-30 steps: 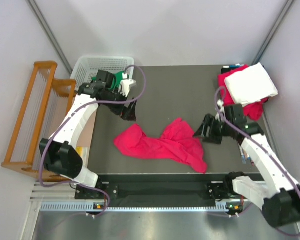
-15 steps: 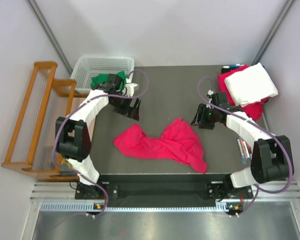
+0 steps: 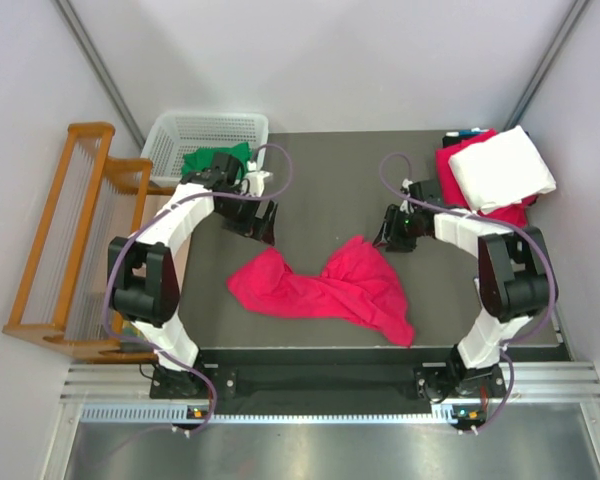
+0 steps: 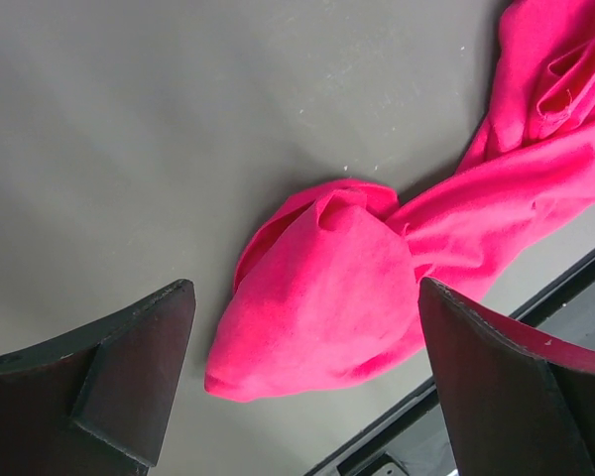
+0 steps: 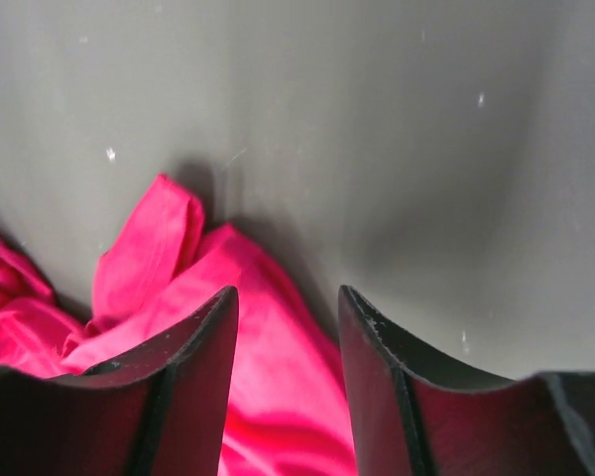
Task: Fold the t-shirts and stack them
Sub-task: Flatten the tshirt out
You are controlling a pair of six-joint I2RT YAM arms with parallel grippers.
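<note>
From above, you have the crumpled pink t-shirt lying in the middle of the dark table, nearer the front edge. The left gripper hangs just beyond the shirt's left lobe, the right gripper just beyond its right peak. Neither is holding cloth. At the far right corner a folded white shirt sits on a red one. Off the far left corner, a white basket holds a green shirt, and a wooden rack stands beside it.

On your left wrist camera the two fingers stand wide apart and empty, with the shirt's rounded left lobe on the table between and beyond them.

On your right wrist camera the fingers are parted by a narrower gap, gripping nothing. Pink cloth shows through that gap, and a folded point of the shirt lies on the table just ahead on the left.
</note>
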